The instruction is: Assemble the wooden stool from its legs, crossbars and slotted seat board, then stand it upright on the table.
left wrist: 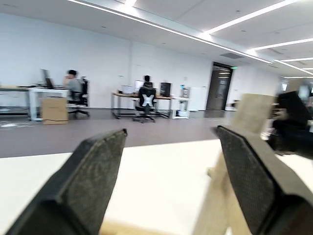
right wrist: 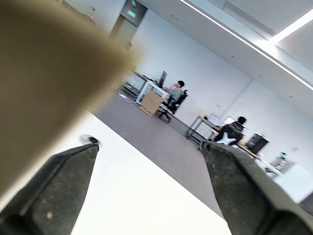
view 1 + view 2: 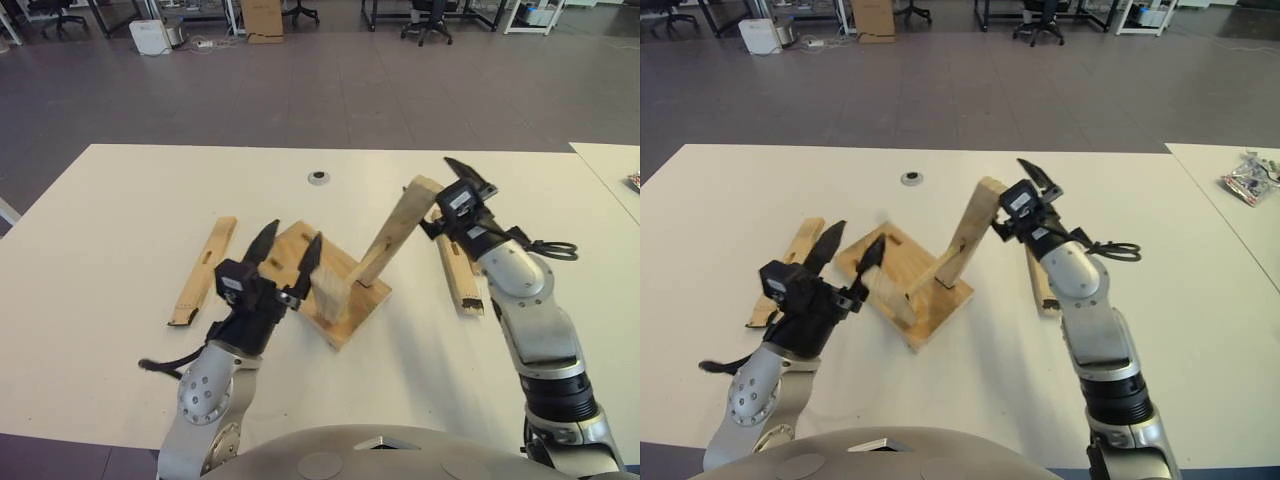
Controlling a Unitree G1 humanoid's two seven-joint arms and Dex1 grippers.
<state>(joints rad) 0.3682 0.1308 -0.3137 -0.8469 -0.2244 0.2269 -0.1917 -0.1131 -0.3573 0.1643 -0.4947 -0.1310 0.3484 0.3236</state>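
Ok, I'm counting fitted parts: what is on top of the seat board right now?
One leg leans up from the seat board, and a second leg stands beside it, joined to it by a crossbar. The left hand covers part of the board, so anything there is hidden.

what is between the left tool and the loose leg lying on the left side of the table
Nothing visible. The loose leg lies flat on the table, to the left of the left tool, which is open by the seat board's left edge. Only bare tabletop separates them.
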